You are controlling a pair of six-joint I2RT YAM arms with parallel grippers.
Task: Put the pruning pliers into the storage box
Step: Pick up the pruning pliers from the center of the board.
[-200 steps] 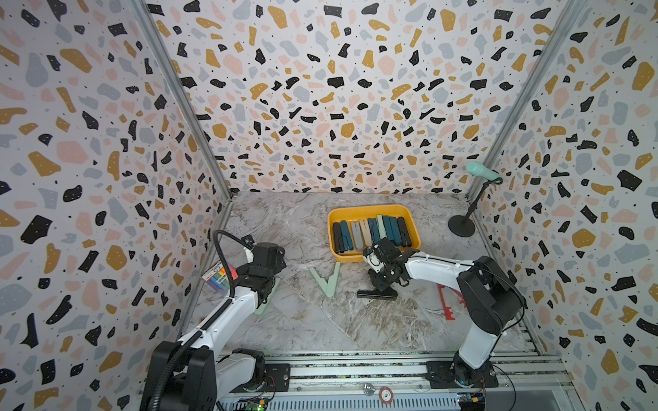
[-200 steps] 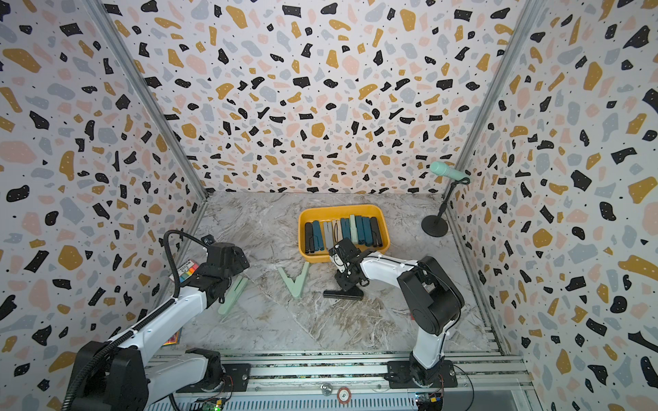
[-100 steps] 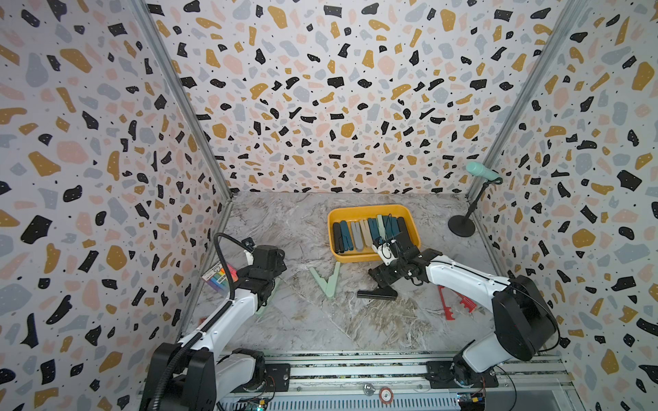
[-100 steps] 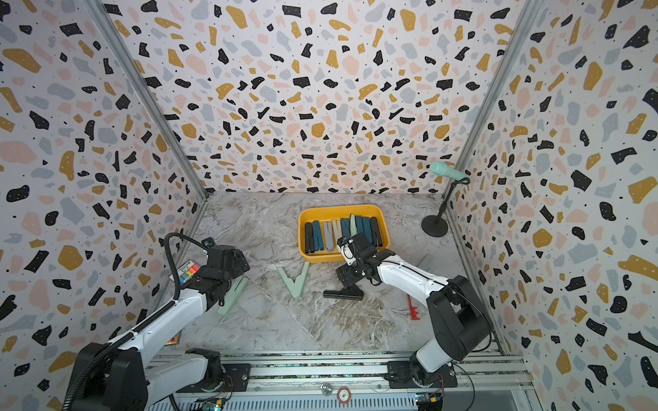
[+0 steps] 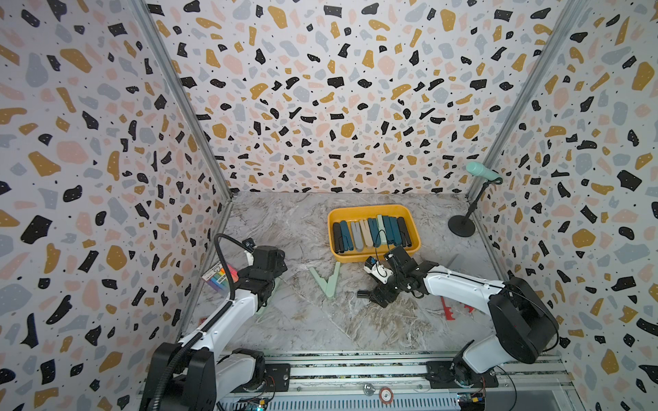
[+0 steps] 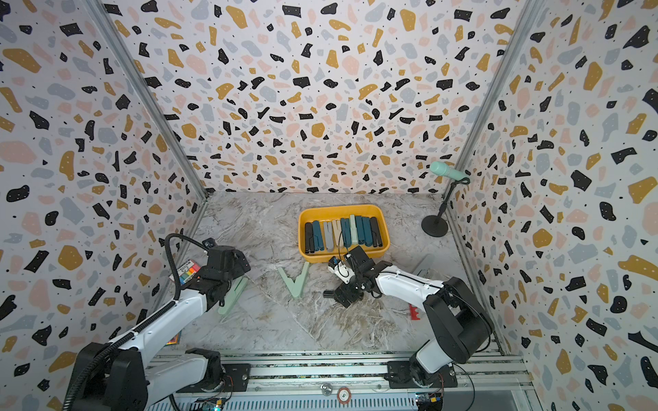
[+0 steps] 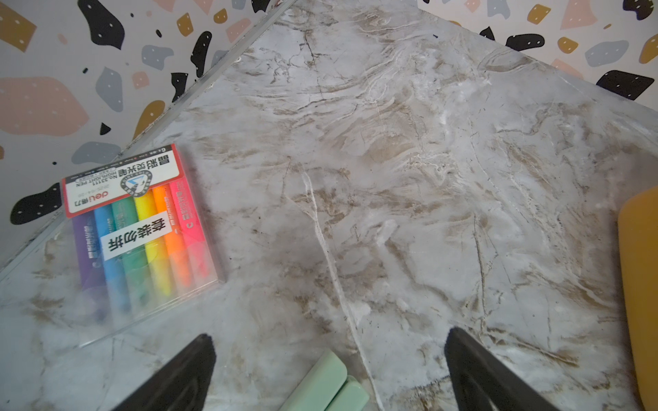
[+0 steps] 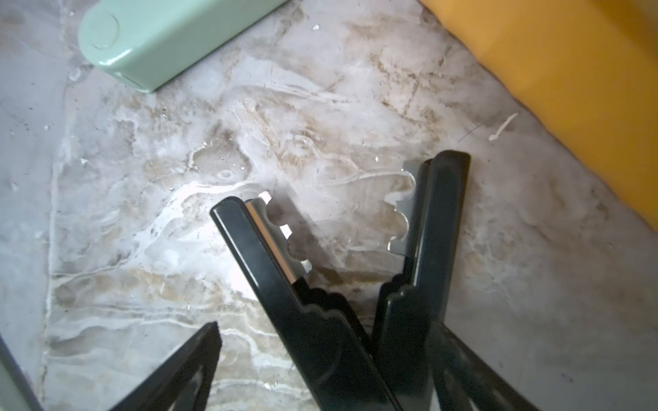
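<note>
Spreading over the last second, the right gripper now stands wide around the black pruning pliers, and its arm's elbow has swung outward. That tool lies splayed in a V on the tabletop, just short of the storage box, unheld. The wide stance probably serves to straddle both arms and squeeze them together. A row of pliers already lies side by side in the box. Farther out, the left gripper hangs equally wide over a closed mint pair. An open mint pair and the red pliers wait loose.
</note>
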